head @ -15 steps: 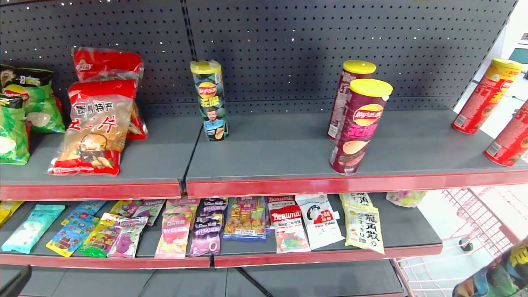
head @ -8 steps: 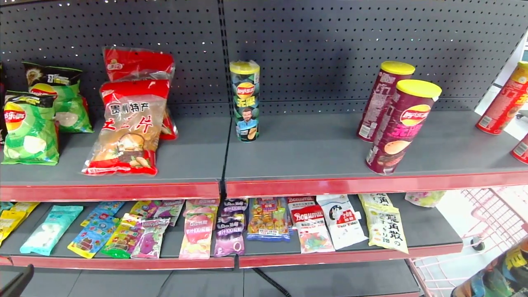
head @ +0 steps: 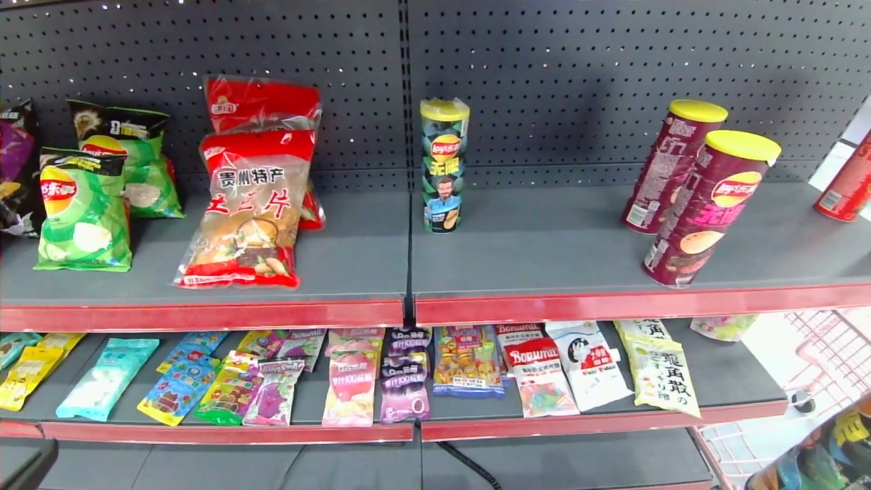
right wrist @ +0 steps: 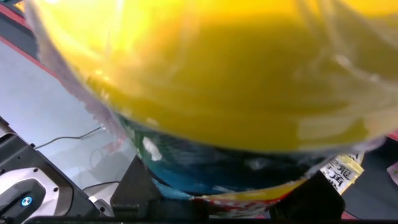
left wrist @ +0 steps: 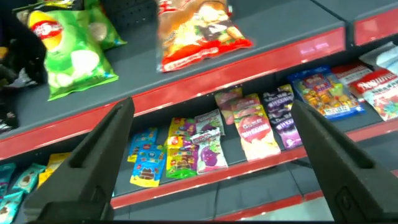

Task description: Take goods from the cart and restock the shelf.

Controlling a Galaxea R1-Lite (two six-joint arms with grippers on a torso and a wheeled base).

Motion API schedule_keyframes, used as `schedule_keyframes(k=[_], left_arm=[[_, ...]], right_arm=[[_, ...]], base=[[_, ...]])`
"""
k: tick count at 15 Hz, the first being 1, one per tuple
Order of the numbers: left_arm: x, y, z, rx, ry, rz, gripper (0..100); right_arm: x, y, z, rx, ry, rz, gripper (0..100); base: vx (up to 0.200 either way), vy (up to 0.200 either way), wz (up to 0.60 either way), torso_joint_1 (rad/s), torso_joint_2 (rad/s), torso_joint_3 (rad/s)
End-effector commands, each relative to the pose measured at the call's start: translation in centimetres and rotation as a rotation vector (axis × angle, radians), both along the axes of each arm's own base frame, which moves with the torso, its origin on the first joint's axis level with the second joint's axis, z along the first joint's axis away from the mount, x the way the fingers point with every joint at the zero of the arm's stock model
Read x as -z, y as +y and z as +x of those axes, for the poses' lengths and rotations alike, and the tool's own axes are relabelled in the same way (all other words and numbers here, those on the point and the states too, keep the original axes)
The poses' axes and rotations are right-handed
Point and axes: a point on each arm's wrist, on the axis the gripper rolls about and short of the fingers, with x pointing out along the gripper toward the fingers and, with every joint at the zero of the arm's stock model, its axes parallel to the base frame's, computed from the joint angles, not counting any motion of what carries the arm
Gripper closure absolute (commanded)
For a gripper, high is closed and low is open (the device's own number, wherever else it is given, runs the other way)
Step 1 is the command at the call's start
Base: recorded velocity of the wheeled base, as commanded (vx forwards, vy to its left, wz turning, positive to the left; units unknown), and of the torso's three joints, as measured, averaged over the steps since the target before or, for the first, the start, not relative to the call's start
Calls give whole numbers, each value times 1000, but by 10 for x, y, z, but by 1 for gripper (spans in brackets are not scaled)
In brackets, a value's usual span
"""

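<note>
Camera pans left along shelf (head: 544, 252); goods unmoved.
Left pincer (left wrist: 211, 107) gapes empty; right pincer (right wrist: 224, 196) grips yellow-lidded can (right wrist: 205, 74); crowding the standing can (head: 444, 167) could topple it.

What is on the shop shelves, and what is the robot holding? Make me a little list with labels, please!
Top shelf: green chip bags, red snack bags, one teal can, two purple cans.
Lower shelf: flat candy packets in a row.
Cart: pink, to the right of the shelves.
Left tool: open, holding nothing.
Right tool: shut on a yellow-lidded can.
</note>
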Motion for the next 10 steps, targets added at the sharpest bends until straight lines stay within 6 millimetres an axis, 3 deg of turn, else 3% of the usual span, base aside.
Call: schedule_keyframes(k=[1, 10], left_arm=[[0, 0, 0, -2, 0, -1, 0], [0, 0, 0, -1, 1, 0, 0]], right_arm=[[0, 0, 0, -2, 0, 0, 100], [0, 1, 2, -2, 7, -3, 100]], base=[[200, 0, 0, 2, 2, 2], [200, 0, 0, 3, 3, 2]])
